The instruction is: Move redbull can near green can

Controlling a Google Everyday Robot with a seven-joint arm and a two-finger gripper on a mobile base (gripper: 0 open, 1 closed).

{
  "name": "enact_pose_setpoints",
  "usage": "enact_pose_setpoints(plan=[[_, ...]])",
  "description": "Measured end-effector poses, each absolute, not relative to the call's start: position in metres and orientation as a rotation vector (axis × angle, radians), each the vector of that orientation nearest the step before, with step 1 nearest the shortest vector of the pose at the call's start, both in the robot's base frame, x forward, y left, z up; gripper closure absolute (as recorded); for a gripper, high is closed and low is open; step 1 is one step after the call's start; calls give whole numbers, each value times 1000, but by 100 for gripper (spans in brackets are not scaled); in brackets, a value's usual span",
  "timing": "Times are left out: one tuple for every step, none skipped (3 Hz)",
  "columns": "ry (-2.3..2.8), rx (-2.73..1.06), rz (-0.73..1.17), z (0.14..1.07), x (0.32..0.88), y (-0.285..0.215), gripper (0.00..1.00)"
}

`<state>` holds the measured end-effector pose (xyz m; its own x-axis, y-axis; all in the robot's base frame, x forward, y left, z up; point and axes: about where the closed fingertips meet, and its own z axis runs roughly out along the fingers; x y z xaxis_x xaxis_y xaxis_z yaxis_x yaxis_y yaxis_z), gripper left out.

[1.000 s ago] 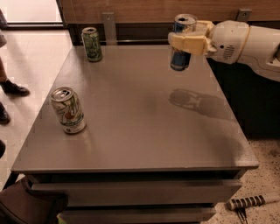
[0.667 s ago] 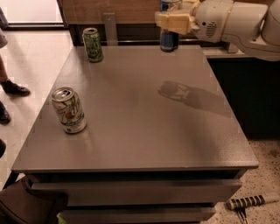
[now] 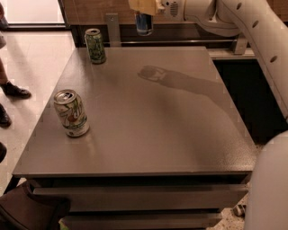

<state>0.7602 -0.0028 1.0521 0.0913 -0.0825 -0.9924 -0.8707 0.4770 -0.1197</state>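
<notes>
The gripper (image 3: 145, 8) is at the top edge of the camera view, shut on the redbull can (image 3: 144, 24). Only the blue lower part of the can shows, hanging in the air above the far edge of the grey table (image 3: 148, 130). The green can (image 3: 95, 46), dark green with a pale swirly pattern and a silver top, stands upright at the table's far left corner, to the left of and below the held can. The white arm (image 3: 252, 31) reaches in from the right.
A mostly white can with green and orange swirls (image 3: 71, 112) stands upright near the table's left edge. A person's shoes (image 3: 13, 90) are on the floor at the left. A dark bag (image 3: 31, 211) lies at the bottom left.
The gripper has carried the redbull can leftward and farther back, rising toward the top of the view, closer to the green can. Both cans on the table have stayed put.
</notes>
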Motion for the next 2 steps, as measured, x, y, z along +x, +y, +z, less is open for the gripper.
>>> enact_pose_setpoints(plan=[[1344,-928,780,1033,793,22,100],[1351,-944,773,1013,808,34,100]])
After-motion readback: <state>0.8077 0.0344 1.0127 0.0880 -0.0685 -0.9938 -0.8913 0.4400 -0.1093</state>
